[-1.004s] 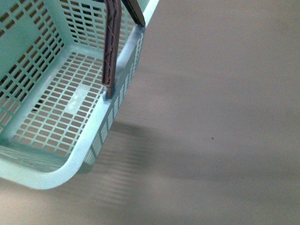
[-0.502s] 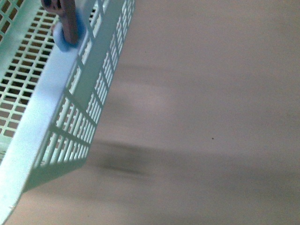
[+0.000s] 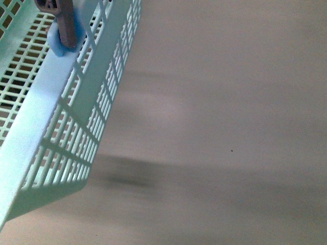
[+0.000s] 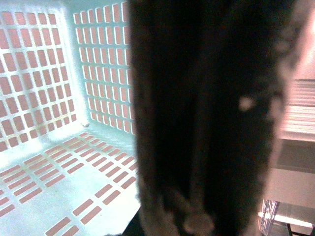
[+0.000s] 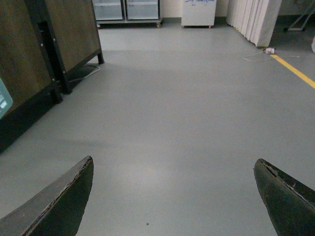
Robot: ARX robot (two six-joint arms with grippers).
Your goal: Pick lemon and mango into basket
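Note:
The pale teal basket (image 3: 36, 117) hangs tilted at the left of the front view, its slotted side wall turned toward the camera and a brown handle (image 3: 62, 20) pivoting at its rim. In the left wrist view the basket's lattice walls and floor (image 4: 59, 162) show behind the dark handle (image 4: 206, 98), which fills the middle; my left gripper is shut on it and its fingers are hidden. My right gripper (image 5: 173, 167) is open over bare grey floor, with nothing between its fingers (image 5: 74, 196). The lemon and the mango are out of view.
The basket casts a shadow (image 3: 127, 176) on the floor below it. In the right wrist view a dark wooden cabinet (image 5: 44, 44) stands to one side. Glass-front units (image 5: 128, 10), a white cabinet (image 5: 198, 12), a curtain (image 5: 253, 17) and a yellow floor line (image 5: 295, 71) lie farther off.
The basket has swung up and to the left. A second ago its inside floor faced the camera; now its outer side wall shows. Over the last half second it only shifted slightly.

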